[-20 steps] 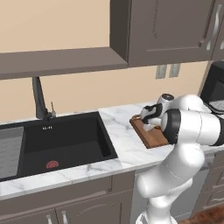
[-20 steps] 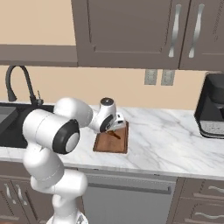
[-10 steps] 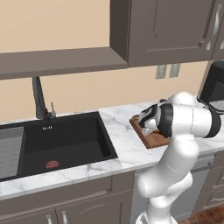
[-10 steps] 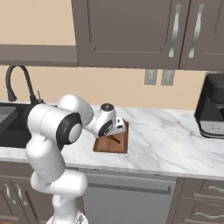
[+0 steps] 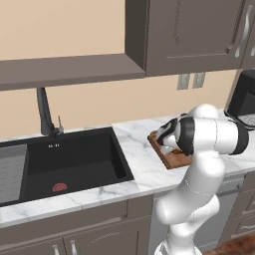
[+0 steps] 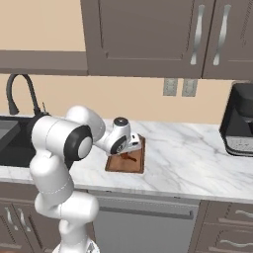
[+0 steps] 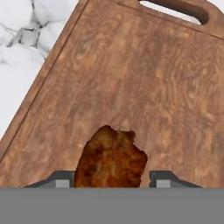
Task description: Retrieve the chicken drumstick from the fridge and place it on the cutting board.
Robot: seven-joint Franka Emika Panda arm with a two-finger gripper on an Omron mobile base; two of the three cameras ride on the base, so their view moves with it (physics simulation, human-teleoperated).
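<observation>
The two-finger gripper (image 7: 109, 180) is seen low over the board, its jaws apart on either side of the small reddish-brown chicken drumstick (image 7: 111, 162); whether the piece is clamped cannot be told. The drumstick is placed over the flat reddish-brown wooden cutting board (image 7: 144, 87), which rests on the white marble counter (image 6: 197, 158). Risk: on withdrawal, the drumstick may be dragged or rolled off the board.

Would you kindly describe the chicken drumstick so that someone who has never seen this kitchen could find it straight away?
Start at the white marble counter between the black sink and the black coffee machine, where a reddish-brown rectangular wooden cutting board lies. Over that board, between the tips of the end effector, is the chicken drumstick, a small, lumpy, orange-brown piece, rougher and glossier than the smooth wood grain around it.
</observation>
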